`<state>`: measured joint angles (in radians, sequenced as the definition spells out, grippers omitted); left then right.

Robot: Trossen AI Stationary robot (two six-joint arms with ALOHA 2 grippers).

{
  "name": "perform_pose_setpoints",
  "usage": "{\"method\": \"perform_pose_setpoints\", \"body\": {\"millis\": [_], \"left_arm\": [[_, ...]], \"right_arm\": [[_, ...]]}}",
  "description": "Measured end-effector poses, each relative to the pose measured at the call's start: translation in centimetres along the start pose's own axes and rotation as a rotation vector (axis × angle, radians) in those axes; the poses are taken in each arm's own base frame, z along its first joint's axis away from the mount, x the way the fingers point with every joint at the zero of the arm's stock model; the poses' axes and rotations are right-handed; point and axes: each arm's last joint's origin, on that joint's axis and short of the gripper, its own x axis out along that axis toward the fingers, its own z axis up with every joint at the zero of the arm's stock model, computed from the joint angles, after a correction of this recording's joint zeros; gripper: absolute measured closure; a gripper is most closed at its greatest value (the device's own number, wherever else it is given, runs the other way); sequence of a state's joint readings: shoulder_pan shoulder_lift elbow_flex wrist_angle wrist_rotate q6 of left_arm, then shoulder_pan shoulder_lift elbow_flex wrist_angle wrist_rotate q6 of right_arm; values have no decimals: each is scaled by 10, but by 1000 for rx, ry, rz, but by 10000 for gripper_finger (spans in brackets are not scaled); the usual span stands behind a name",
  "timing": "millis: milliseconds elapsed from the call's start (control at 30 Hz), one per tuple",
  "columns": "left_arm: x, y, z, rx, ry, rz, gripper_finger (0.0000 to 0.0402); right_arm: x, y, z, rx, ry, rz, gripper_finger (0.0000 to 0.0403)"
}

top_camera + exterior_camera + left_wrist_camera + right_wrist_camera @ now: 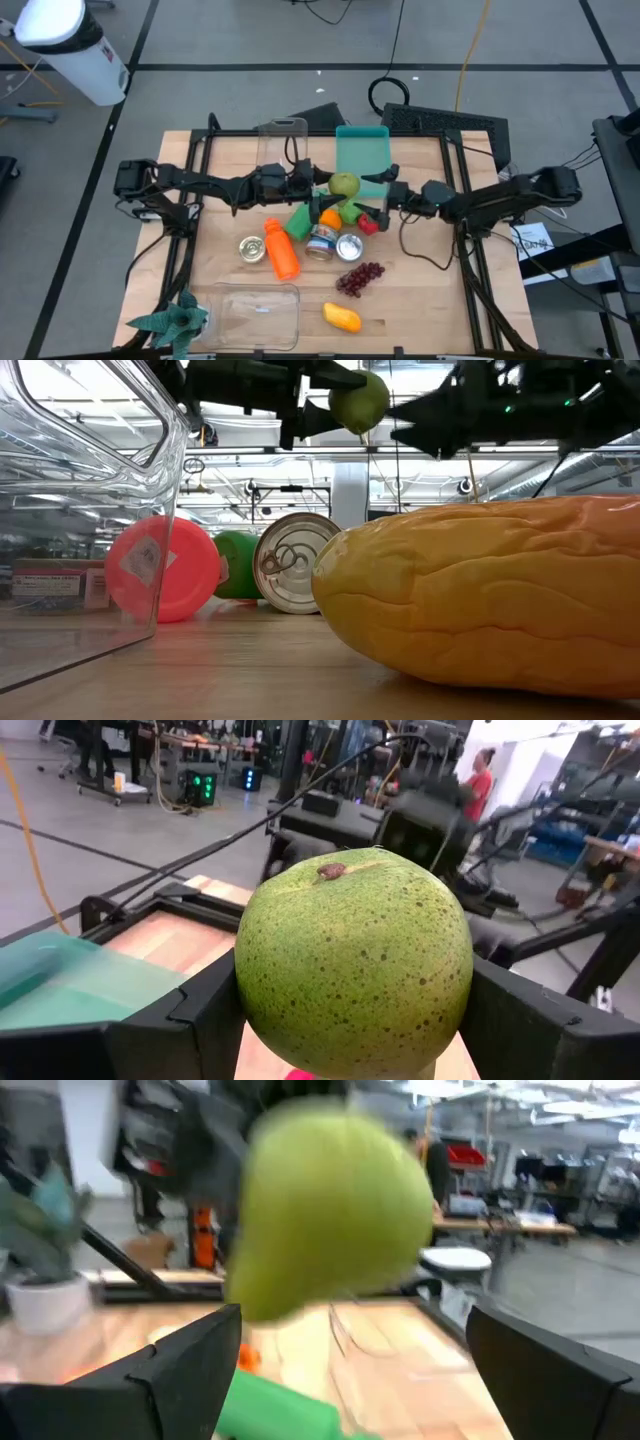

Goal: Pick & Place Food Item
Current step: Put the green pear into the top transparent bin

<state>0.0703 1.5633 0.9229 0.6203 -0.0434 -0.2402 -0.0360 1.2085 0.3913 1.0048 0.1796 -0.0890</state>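
Overhead, one green pear (345, 184), three cans (251, 249), one grape bunch (360, 278).

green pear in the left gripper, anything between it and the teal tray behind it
Nothing visible. The left gripper holds the green pear in the air at the teal tray's near edge. The right gripper stands open on the pear's other side, not toward the tray.

A pear (344, 184) hangs above the table's (420, 300) middle, clamped in the left gripper (330, 183), with the right gripper (384, 188) just to its right. Behind it lies a tray (360, 148). Below and in front lie a bottle (280, 250), cans (321, 242) and grapes (361, 278); a clear container (255, 312) sits at the near edge.
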Motion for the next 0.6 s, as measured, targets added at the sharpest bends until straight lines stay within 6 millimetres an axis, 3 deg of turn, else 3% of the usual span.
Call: {"method": "perform_pose_setpoints", "body": {"millis": [133, 367, 600], "left_arm": [[-14, 0, 16, 41, -5, 78, 120], [-46, 17, 33, 61, 91, 417, 120], [-71, 53, 24, 15, 223, 849, 120]], "right_arm": [[-16, -3, -1, -9, 14, -4, 33], [-45, -9, -2, 6, -39, -24, 34], [-56, -13, -5, 1, -50, -94, 35]]}}
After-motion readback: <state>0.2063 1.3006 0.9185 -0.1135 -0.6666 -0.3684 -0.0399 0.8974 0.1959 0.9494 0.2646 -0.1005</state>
